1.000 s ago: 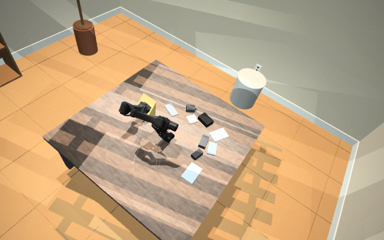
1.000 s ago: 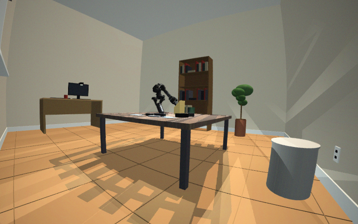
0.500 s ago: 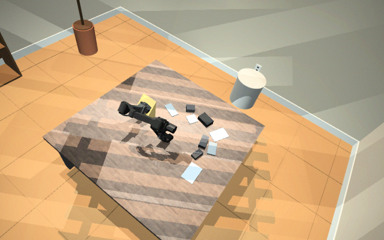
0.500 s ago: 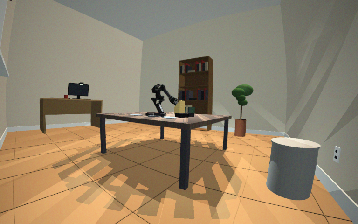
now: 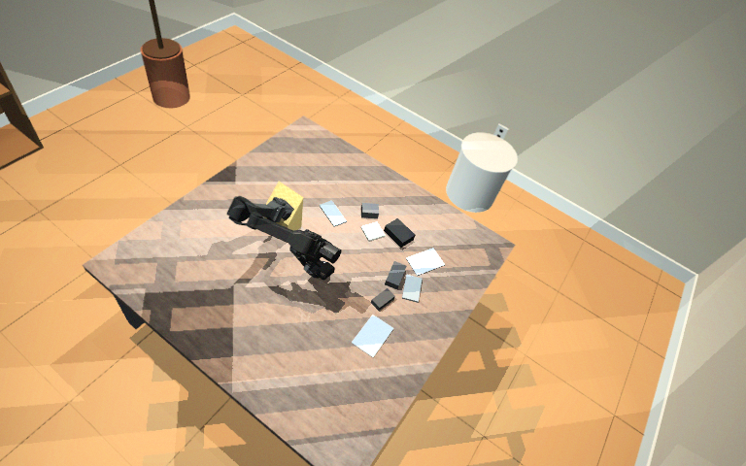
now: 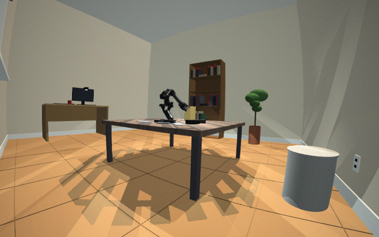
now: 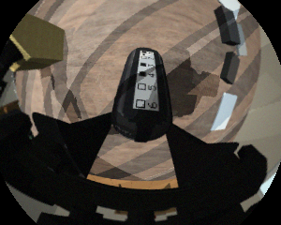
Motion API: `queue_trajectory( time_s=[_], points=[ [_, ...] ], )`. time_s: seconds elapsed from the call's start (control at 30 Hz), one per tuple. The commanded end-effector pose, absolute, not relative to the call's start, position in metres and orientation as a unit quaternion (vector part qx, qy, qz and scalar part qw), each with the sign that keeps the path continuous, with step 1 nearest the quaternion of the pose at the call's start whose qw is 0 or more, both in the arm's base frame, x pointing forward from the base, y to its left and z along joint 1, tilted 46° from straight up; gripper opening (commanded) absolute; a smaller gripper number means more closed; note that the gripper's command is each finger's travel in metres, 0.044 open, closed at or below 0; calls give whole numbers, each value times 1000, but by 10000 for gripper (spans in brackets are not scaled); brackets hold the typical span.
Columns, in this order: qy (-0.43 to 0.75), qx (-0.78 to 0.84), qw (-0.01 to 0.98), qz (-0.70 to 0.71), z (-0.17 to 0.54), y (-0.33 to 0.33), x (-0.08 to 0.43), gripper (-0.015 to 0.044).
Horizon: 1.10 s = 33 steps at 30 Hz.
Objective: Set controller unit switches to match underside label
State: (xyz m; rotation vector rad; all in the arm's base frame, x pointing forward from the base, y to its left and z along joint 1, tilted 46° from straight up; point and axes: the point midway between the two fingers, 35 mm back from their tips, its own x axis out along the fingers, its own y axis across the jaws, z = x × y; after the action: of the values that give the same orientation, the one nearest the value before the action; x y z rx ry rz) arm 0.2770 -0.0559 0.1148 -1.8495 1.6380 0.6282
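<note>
The dark grey controller unit [image 7: 140, 128] is between the two fingers of my gripper [image 7: 140, 120] [image 5: 320, 269], held above the bench [image 5: 285, 369]. Its underside label [image 7: 148, 96] faces the wrist camera. In the wrist view the squares at 6 and 5 look empty, and those at 4 and 3 look filled. The squares at 2 and 1, at the far end, are too small and foreshortened to read surely. The rocker switches face away and are hidden. The unit cannot be made out clearly in the top and exterior views.
A yellow block [image 5: 288, 202] [image 6: 189, 114] [image 7: 39, 41] stands beside the arm. Dark modules [image 5: 399, 232] [image 5: 369, 211] [image 5: 395, 275] [image 5: 382, 299] and several flat pale cards [image 5: 424, 261] [image 5: 372, 336] [image 5: 332, 213] lie farther out on the bench.
</note>
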Motion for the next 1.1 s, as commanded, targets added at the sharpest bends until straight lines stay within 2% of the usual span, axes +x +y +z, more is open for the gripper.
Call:
queue_trajectory(
  time_s=[0.0, 1.07],
  points=[
    [617, -691, 287, 243, 110, -60, 274, 337],
    [617, -691, 287, 242, 111, -86, 276, 337]
  ],
)
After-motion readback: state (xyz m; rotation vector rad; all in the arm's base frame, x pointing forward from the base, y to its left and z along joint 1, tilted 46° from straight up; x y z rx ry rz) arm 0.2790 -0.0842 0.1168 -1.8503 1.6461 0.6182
